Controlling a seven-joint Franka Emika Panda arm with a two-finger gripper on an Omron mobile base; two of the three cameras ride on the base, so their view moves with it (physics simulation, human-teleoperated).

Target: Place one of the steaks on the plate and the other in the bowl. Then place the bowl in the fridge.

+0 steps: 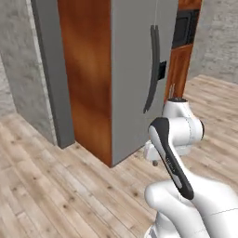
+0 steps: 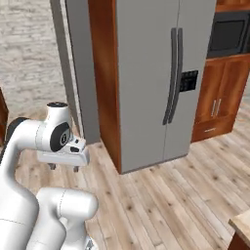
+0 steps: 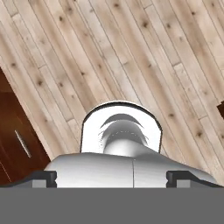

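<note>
At the lower right of the left base view the white arm folds low, and its two-finger gripper (image 1: pixel 151 160) hangs just under the wrist, pointing down at the pale wooden plank floor (image 1: pixel 56 195). In the right base view the same gripper (image 2: pixel 63 167) is at the left of the frame, with two short dark tips under a flat white hand. The jaws are spread wide and nothing is between them. In the hand view, the dark tips sit far apart at the bottom corners, above the planks.

Behind it, in the middle of both base views, stands the tall grey fridge (image 2: pixel 146 83) with long dark vertical handles (image 2: pixel 173 73), its doors closed. A brown wooden panel (image 1: pixel 88 79) covers its left side. Brown wooden cabinets (image 2: pixel 217 97) are at the far right.
</note>
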